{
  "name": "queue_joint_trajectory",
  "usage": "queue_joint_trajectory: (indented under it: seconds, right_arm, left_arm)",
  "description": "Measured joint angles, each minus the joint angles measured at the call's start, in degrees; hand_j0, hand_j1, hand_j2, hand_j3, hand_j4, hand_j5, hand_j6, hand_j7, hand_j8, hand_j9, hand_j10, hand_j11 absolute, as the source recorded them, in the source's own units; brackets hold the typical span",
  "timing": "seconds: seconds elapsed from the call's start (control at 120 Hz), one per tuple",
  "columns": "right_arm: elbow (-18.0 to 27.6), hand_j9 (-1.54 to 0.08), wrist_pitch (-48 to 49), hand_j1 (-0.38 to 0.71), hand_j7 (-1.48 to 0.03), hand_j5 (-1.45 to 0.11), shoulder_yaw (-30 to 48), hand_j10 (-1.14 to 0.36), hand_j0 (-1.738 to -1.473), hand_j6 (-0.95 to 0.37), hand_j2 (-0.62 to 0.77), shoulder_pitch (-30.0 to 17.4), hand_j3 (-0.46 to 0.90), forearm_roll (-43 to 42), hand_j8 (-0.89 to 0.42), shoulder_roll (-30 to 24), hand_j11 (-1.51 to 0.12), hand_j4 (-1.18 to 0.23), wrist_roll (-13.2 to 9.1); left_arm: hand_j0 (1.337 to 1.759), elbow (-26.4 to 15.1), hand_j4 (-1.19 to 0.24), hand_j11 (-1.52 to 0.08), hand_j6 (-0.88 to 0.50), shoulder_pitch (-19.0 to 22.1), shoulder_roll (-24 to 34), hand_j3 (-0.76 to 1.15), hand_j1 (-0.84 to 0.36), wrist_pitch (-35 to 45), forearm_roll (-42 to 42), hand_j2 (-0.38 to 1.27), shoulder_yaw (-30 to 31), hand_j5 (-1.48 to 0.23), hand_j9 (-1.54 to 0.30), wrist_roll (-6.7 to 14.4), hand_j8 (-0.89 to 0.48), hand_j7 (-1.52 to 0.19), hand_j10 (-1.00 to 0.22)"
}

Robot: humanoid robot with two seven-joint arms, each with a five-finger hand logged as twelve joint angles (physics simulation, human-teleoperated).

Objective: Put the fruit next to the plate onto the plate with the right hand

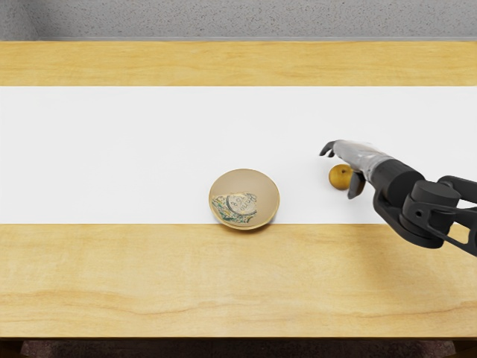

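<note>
While the right arm (pixel 417 201) reaches in from the right edge of the frame, its dark jointed forearm slants up and to the left across the lower right, ending in the right hand (pixel 349 160) just right of centre. The hand lies low over the white strip (pixel 149 149) that runs across the middle of the wooden table (pixel 223 276). Its palm is turned down and its fingers (pixel 328 149) stretch toward the upper left, their dark tips slightly bent. The thumb (pixel 356 185) hangs down on the lower right side. The hand is loosely spread and not closed around anything. The fruit (pixel 339 177), small, round and golden-brown, sits on the white strip right under the hand, in the gap between the fingers and the thumb. It lies just beside the thumb, though whether they touch cannot be told. The plate (pixel 242 181), a round tan dish with a patterned patch in its lower part, lies to the left of the fruit, near the lower edge of the white strip around the middle of the frame. It is clearly apart from both fruit and hand.
</note>
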Motion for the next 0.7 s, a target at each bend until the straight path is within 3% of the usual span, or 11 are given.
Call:
queue_joint_trajectory:
  seconds: [0.192,0.7]
  right_arm:
    - [-0.78,-0.42,0.04,0.03,-0.42,-0.42,0.05,-0.32,-1.658,-0.33,-0.06,-0.3,0.0,-0.57,-0.33,0.23,-0.42,-0.33,0.0]
    - [-0.93,-0.63,0.02,0.22,-0.63,-0.63,-0.02,-0.49,-1.657,-0.44,-0.06,-0.79,0.0,-0.75,-0.45,0.47,-0.63,-0.49,-0.01]
  left_arm:
    - [1.658,0.0,-0.02,-0.03,-0.02,0.0,0.0,0.0,0.33,0.0,0.0,0.0,0.0,-0.03,-0.03,0.0,-0.02,-0.03,-0.02]
    - [1.658,0.0,-0.02,-0.03,-0.02,0.0,0.0,0.0,0.33,0.0,0.0,0.0,0.0,-0.03,-0.03,0.0,-0.02,-0.03,-0.02]
